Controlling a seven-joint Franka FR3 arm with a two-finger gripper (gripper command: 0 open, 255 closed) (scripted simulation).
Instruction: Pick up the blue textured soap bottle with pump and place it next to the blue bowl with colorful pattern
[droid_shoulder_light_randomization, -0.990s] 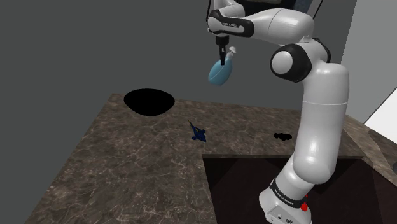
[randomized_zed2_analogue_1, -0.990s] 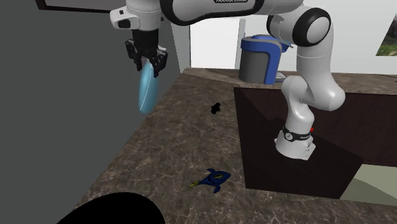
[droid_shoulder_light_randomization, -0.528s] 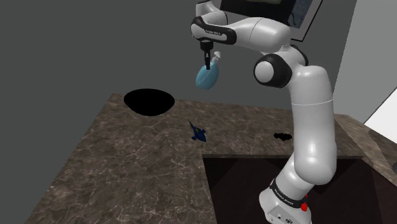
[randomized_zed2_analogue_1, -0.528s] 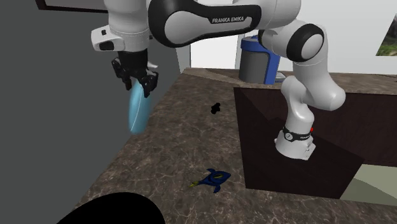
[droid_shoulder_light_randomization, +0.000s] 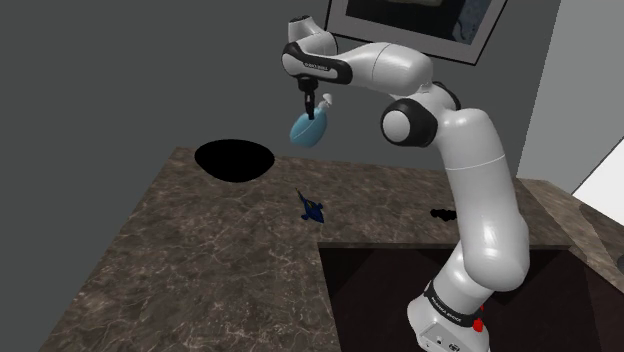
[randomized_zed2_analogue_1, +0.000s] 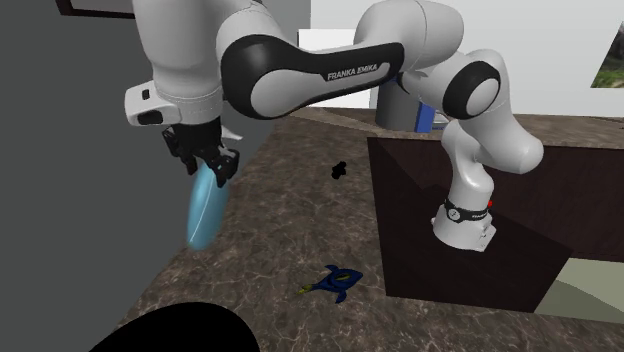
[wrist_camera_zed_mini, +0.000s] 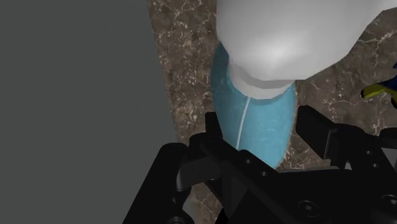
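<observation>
Gripper (droid_shoulder_light_randomization: 307, 103) high above the dark marbled countertop (droid_shoulder_light_randomization: 200, 270), black fingers (wrist_camera_zed_mini: 207, 137) clamped on the upper part of the soap bottle (droid_shoulder_light_randomization: 304, 128), close under its white pump (droid_shoulder_light_randomization: 323, 100). Pale blue, finely textured body hanging tilted below the fingertips, clear of the stone and close to the grey wall (droid_shoulder_light_randomization: 100, 80).

Well below the gripper and off toward the shoulder view's left: a pure black, bowl-shaped patch (droid_shoulder_light_randomization: 235, 160) at the counter's back edge, up against the wall.

Almost straight beneath the gripper, a touch toward the right, lying on the stone: a small blue and yellow item (droid_shoulder_light_randomization: 313, 208), shape too unclear to name, well apart from the bottle.

Farther to the right of the gripper, on the same surface: a little black lump (droid_shoulder_light_randomization: 443, 213), near the rim of a darker brown sunken panel (droid_shoulder_light_randomization: 380, 290).

Far down to the right of the gripper: the arm's base on its stand (droid_shoulder_light_randomization: 445, 325).
</observation>
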